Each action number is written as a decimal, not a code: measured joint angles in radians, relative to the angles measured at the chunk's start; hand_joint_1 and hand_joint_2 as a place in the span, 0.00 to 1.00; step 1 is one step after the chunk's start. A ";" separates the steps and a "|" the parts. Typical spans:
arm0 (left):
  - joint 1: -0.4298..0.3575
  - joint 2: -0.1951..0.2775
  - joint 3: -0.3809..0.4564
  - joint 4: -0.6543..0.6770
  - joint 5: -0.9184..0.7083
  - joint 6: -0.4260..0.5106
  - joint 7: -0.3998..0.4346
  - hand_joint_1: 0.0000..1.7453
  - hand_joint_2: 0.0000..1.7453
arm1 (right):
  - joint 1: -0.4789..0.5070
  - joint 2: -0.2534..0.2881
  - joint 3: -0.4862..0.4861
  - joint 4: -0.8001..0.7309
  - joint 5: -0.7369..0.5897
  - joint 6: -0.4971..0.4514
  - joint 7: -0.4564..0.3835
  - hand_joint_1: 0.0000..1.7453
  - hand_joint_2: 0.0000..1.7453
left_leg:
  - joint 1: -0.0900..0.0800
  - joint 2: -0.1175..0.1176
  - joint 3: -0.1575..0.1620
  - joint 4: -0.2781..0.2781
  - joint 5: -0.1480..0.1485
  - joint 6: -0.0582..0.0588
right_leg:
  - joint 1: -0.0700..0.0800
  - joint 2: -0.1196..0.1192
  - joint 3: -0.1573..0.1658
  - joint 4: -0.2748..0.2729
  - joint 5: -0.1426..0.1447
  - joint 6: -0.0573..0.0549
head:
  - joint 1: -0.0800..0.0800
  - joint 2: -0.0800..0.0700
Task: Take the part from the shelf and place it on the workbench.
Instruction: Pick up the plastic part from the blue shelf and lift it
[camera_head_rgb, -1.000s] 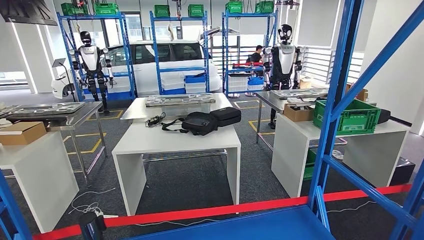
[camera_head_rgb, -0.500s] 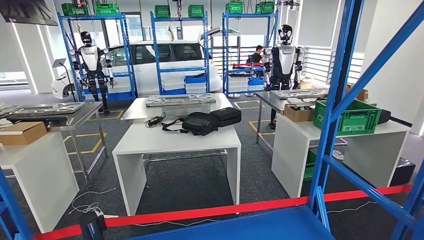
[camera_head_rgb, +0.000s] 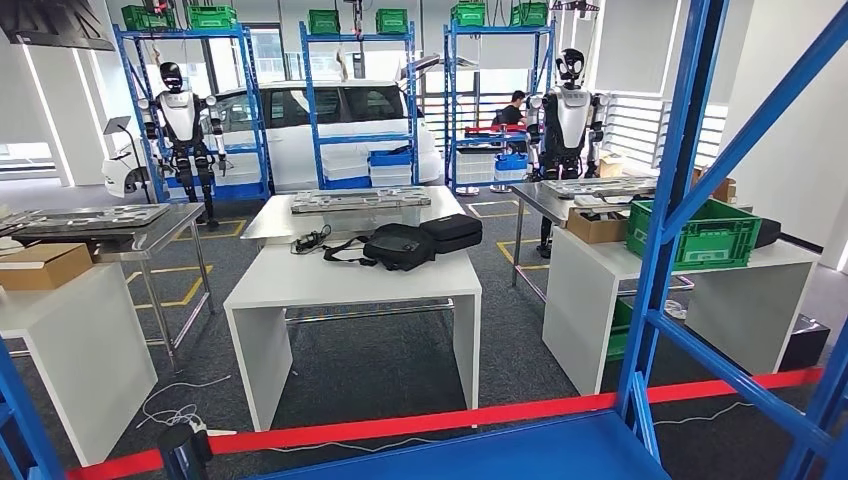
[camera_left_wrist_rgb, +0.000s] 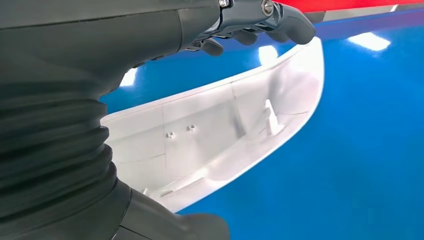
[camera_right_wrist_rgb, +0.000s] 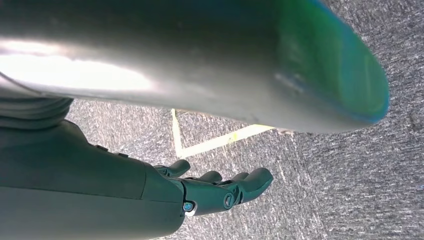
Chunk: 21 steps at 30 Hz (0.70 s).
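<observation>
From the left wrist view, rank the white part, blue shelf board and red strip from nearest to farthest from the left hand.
1. white part, just under the left hand.
2. blue shelf board, beneath the part.
3. red strip, beyond the shelf edge.

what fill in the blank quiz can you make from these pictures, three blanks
1. The white part lies on a shelf surface coloured ____.
2. The left hand hovers over the part's far ____.
3. The right hand hangs over grey carpet marked with a ____ line.

Missing words: blue; end; yellow
</observation>
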 joint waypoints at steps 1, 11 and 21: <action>-0.005 0.009 -0.010 0.006 -0.005 0.006 0.007 0.00 1.00 | 0.000 0.000 0.000 0.000 0.003 0.001 -0.002 0.00 0.00 | 0.000 0.000 0.000 0.000 0.000 0.000 | 0.000 0.000 0.000 0.000 0.000 0.000 | 0.000 0.000; 0.013 0.093 -0.065 0.013 -0.046 0.078 0.103 0.00 1.00 | 0.001 0.000 0.000 0.000 0.037 0.006 -0.005 0.00 0.00 | 0.000 0.000 0.000 0.000 0.000 0.000 | 0.000 0.000 0.000 0.000 0.000 0.000 | 0.000 0.000; -0.007 0.098 -0.108 0.041 -0.220 0.118 0.211 0.00 1.00 | -0.002 0.000 -0.003 0.000 0.039 0.001 0.002 0.00 0.00 | 0.000 0.000 -0.001 0.001 0.000 0.001 | 0.000 -0.001 -0.001 -0.001 0.000 0.001 | 0.000 0.000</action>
